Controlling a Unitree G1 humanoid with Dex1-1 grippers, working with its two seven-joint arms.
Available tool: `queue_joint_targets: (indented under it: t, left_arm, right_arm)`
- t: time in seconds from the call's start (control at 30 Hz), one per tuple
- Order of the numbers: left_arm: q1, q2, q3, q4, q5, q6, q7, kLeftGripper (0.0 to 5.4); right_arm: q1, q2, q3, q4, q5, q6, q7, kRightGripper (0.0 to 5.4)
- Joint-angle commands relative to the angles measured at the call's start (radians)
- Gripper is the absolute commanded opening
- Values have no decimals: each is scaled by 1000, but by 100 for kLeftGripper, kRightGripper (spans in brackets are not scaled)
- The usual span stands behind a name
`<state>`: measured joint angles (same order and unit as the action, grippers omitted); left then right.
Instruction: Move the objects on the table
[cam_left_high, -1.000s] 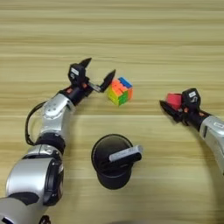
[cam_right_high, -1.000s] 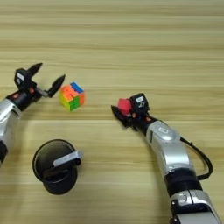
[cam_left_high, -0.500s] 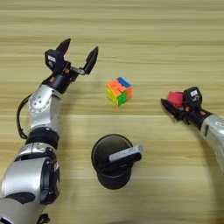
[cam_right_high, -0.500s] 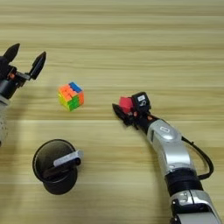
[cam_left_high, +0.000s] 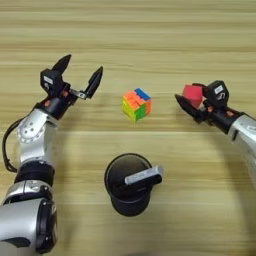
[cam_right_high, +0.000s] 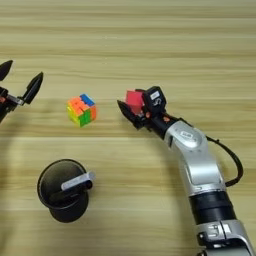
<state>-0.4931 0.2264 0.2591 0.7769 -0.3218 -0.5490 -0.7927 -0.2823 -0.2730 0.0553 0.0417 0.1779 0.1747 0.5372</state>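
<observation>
Puzzle cube (cam_left_high: 136, 104) sits on the table (cam_left_high: 150, 30) near centre, turned corner-on; top shows orange and blue squares w/ some red, front faces green, yellow and orange. Nothing touches it.

Left gripper (cam_left_high: 79, 75) is left of the cube, apart from it, both black fingers spread wide in a V and nothing between them — released.

Right gripper (cam_right_high: 134, 106) is right of the cube, near but not touching. It's clenched on the small red block (cam_right_high: 133, 98): plain red, square-sided, held between the black fingers, w/ its top poking above them.

Black cup (cam_left_high: 129, 184) stands toward the front of the table, well below the cube. Marker pen (cam_left_high: 142, 176) lies tilted across the cup's mouth, slim, white barrel w/ black end, white part sticking out over the right rim.
</observation>
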Motion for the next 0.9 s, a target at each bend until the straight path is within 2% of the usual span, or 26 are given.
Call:
queue_joint_targets:
  t: [0.03,0.23,0.7,0.9]
  left_arm:
    - [14,28,3,1,-2,16,10,540]
    - [12,27,2,12,0,4,24,540]
    - [11,28,-2,9,-2,-12,32,540]
    - [6,21,-3,7,-5,-12,30,540]
  right_arm:
    - [2,-13,22,-119,21,55,24,318]
    - [19,-22,62,-213,36,92,64,318]
    - [54,-54,150,-101,21,5,219,318]
    - [57,-80,187,-3,35,-73,359,318]
